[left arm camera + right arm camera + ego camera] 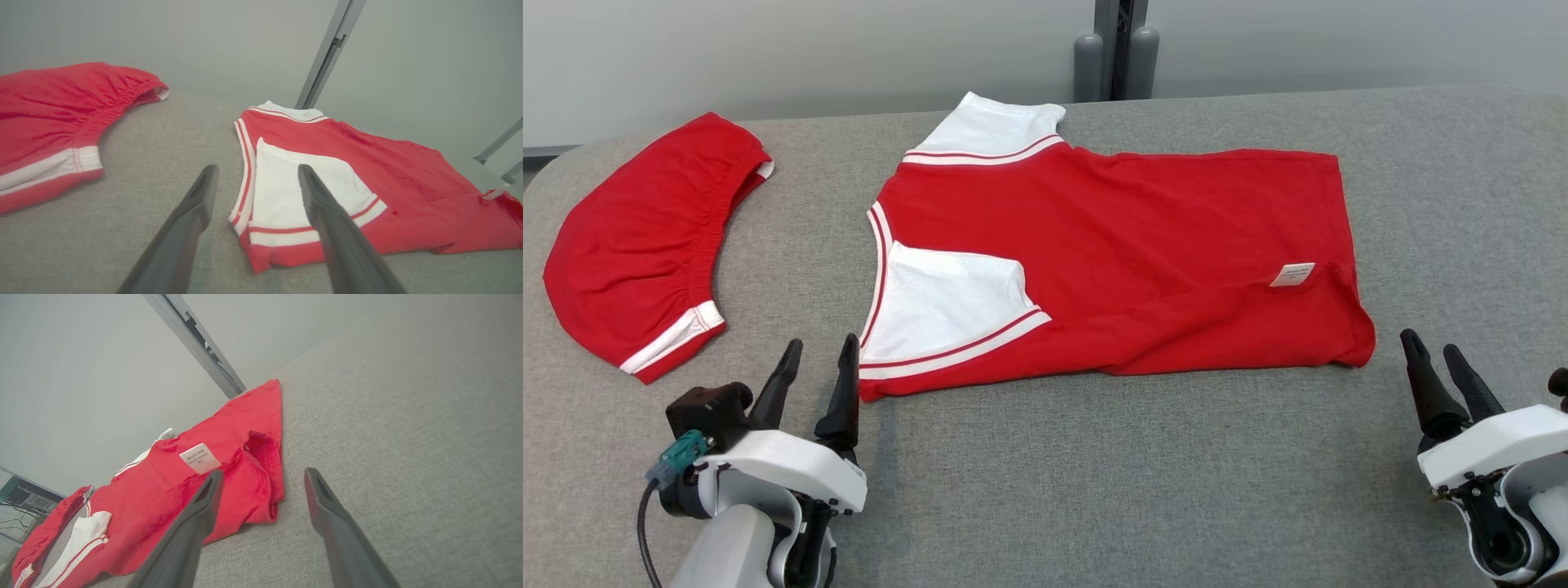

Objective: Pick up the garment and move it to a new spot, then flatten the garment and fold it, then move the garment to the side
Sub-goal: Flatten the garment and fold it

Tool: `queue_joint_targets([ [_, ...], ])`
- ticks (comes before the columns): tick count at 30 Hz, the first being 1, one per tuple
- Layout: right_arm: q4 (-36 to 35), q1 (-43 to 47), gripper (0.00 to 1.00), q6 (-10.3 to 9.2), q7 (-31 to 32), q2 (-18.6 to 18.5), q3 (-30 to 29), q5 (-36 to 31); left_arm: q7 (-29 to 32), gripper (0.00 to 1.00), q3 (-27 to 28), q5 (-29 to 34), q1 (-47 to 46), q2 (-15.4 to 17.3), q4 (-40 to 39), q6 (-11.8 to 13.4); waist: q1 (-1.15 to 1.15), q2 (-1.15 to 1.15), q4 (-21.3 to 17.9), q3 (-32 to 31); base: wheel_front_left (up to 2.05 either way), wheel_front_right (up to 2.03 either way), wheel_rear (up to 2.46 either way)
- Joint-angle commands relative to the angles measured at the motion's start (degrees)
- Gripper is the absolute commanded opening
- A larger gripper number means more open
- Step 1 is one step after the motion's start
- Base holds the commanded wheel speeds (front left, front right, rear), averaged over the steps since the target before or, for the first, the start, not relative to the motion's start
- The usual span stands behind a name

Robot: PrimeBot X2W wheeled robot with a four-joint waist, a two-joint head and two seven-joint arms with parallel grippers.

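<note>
While the left gripper (822,341) and right gripper (1431,341) gape wide, empty, the shirt (1135,245) lies lengthwise between them, sleeve end just beside the left.

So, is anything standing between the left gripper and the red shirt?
Nothing visible does. The open left gripper is close beside the near sleeve corner of the red shirt, with only grey table around it.
</note>
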Motion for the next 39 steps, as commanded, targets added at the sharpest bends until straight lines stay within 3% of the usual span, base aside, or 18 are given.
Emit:
queue_joint_targets([
  [1,0.4,-0.8,1.00,0.04,-0.5,-0.2,-0.4,-1.0,0.1,1.00,0.0,0.0,-0.1,0.1,0.5,0.4,0.00,0.00,0.0,0.0,0.00,0.00,0.00],
  [11,7.1,-4.2,1.00,0.03,-0.6,4.2,-2.6,-15.6,1.4,1.00,-1.3,-0.9,-2.5,-1.3,6.3,-0.3,0.00,0.00,0.1,0.8,0.00,0.00,0.00],
  [18,12.5,-7.0,1.00,0.03,-0.1,7.4,-2.3,-17.7,3.5,1.00,-2.6,-1.6,-4.6,-2.1,11.0,-0.6,0.00,0.00,0.3,1.7,0.00,0.00,0.00],
  [30,19.7,-12.7,1.00,0.03,2.8,8.4,0.6,-18.9,5.5,1.00,-4.9,-3.9,-8.0,-3.2,15.9,-1.8,0.00,0.00,0.7,3.9,0.00,0.00,0.00],
  [31,19.9,-12.9,1.00,0.03,2.8,8.4,1.0,-18.9,5.5,0.97,-5.1,-4.1,-8.1,-3.2,16.2,-1.8,0.00,0.00,0.7,4.0,0.00,0.00,0.00],
  [34,20.5,-13.6,0.98,0.03,2.7,8.6,1.9,-18.8,5.3,0.44,-5.6,-4.5,-8.4,-3.2,16.7,-2.0,0.00,0.00,0.9,4.1,0.00,0.00,0.00],
  [35,20.6,-13.6,0.91,0.03,2.6,8.7,2.2,-18.5,5.2,0.35,-5.7,-4.6,-8.6,-3.2,16.9,-2.0,0.00,0.00,0.9,4.1,0.00,0.00,0.00],
  [36,20.9,-13.7,0.60,0.03,2.5,8.7,2.6,-18.4,5.1,0.05,-5.9,-4.7,-8.7,-3.2,17.1,-2.0,0.00,0.00,0.9,4.0,0.00,0.00,0.00],
  [38,21.5,-13.8,0.22,0.03,2.7,8.9,3.0,-18.0,5.1,0.00,-6.2,-5.1,-8.9,-3.2,17.4,-2.0,0.00,0.00,1.0,3.9,0.00,0.00,0.00],
  [39,21.7,-14.0,0.12,0.03,2.6,8.9,3.1,-17.8,5.2,0.00,-6.4,-5.2,-8.9,-3.2,17.5,-2.0,0.00,0.00,1.0,3.8,0.00,0.00,0.00],
])
